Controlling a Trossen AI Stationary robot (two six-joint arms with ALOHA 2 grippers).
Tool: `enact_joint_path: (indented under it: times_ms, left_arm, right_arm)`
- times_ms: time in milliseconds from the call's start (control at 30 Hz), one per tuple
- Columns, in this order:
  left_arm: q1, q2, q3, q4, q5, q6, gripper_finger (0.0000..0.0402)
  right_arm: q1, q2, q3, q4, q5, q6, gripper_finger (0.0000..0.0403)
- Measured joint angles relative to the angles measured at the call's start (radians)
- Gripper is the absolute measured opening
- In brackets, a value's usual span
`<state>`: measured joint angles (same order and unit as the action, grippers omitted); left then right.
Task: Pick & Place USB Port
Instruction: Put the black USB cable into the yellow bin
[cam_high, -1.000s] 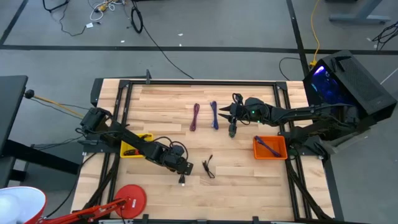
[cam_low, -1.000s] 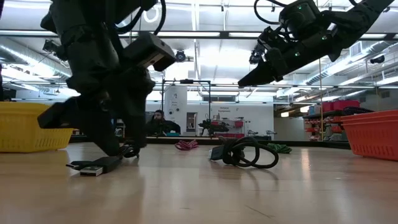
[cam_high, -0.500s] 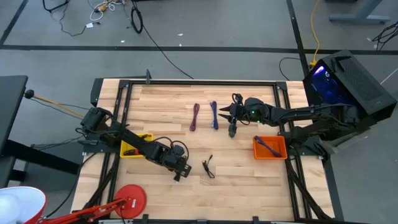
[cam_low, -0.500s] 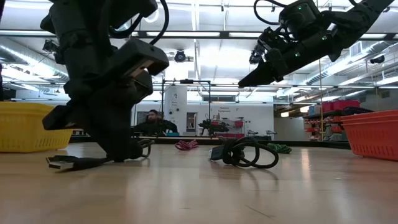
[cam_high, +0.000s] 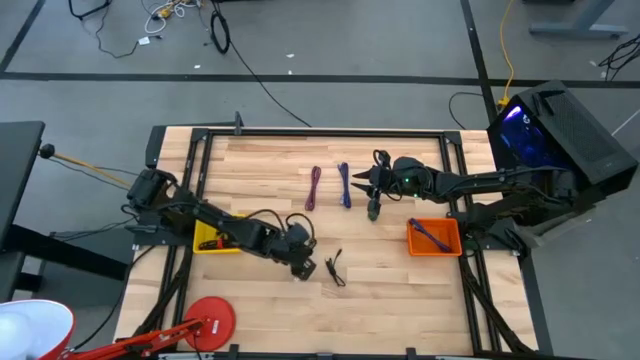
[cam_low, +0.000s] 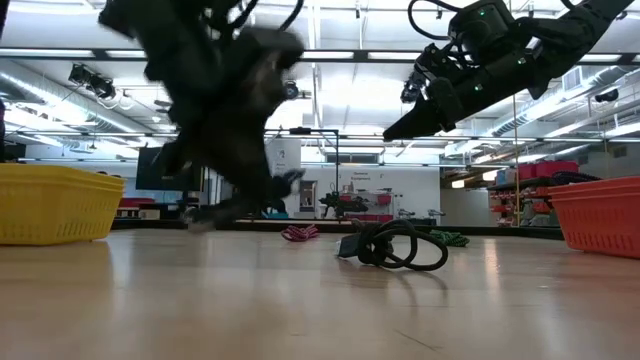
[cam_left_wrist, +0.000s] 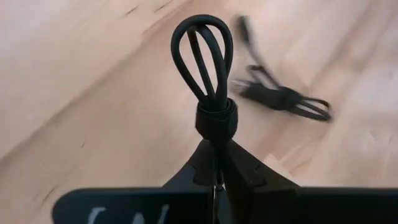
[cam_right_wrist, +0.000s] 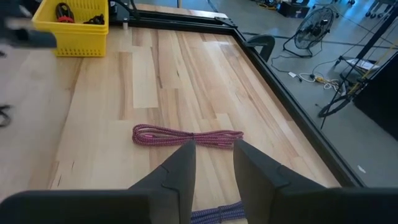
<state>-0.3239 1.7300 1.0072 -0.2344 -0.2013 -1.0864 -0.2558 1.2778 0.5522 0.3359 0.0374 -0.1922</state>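
My left gripper (cam_high: 303, 262) (cam_left_wrist: 215, 148) is shut on a black bundled USB cable (cam_left_wrist: 205, 62) over the near middle of the table. A second black cable (cam_high: 335, 268) (cam_left_wrist: 280, 98) lies on the wood just right of it. My right gripper (cam_high: 374, 192) (cam_right_wrist: 212, 167) hangs open above the far middle, with nothing between its fingers. Below it lie a red cable (cam_right_wrist: 186, 135) (cam_high: 313, 188) and a blue cable (cam_high: 344, 185). The low view shows the left arm (cam_low: 225, 100) blurred and raised off the table. My left gripper pinches the black cable bundle between its two fingers just behind the band (cam_left_wrist: 216, 117) that ties it. The looped end (cam_left_wrist: 202, 46) sticks out past the fingertips, in line with the fingers. The rest of the cable is hidden behind the gripper.
A yellow bin (cam_high: 213, 237) with some cables stands at the left edge. An orange bin (cam_high: 434, 238) holding a purple cable stands at the right. A red round object (cam_high: 210, 322) lies at the near left corner. Wood with cables on it lies between the bins.
My left gripper has shut on the black cable, which lay on the table with its plug end out. It has then risen and swung a little toward the table's right edge, taking the cable up off the wood.
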Motion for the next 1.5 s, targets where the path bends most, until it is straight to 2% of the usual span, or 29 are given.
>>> enact_joint_path:
  times_ms: [100, 267, 400, 533, 667, 833, 933, 1100, 1300, 1500]
  left_arm:
    - [0.019, -0.01, 0.095, -0.139, -0.023, 0.12, 0.0013]
    - [0.028, -0.016, 0.299, -0.642, -0.182, 0.228, 0.0013]
    - [0.025, -0.02, 0.446, -0.901, -0.319, 0.236, 0.0013]
    - [0.024, -0.023, 0.547, -1.061, -0.38, 0.311, 0.0013]
    - [0.022, -0.024, 0.611, -1.336, -0.451, 0.221, 0.0013]
    - [0.015, -0.157, 0.572, -1.289, -0.472, 0.277, 0.0013]
    - [0.008, -0.236, 0.54, -1.336, -0.503, 0.184, 0.0013]
    - [-0.011, -0.412, 0.471, -1.34, -0.514, 0.185, 0.0013]
    - [-0.008, -0.598, 0.318, -1.337, -0.383, 0.242, 0.0013]
    - [-0.013, -0.686, 0.169, -1.319, -0.261, 0.202, 0.0013]
  right_arm:
    - [0.0, 0.0, 0.0, 0.0, 0.0, 0.016, 0.011]
    - [0.0, 0.0, 0.0, -0.007, 0.0, 0.036, 0.011]
    - [0.0, 0.0, 0.0, -0.009, 0.018, 0.043, 0.011]
    - [0.0, 0.0, 0.0, -0.01, 0.037, 0.053, 0.011]
    - [0.0, 0.0, 0.0, -0.011, 0.036, 0.054, 0.011]
    - [0.0, 0.0, 0.0, -0.021, 0.034, 0.057, 0.011]
    - [0.0, 0.0, 0.0, -0.027, 0.034, 0.057, 0.011]
    - [0.0, 0.0, 0.0, -0.046, 0.036, 0.065, 0.011]
    - [0.0, 0.0, 0.0, -0.039, 0.039, 0.068, 0.011]
    - [0.0, 0.0, 0.0, -0.037, 0.051, 0.071, 0.011]
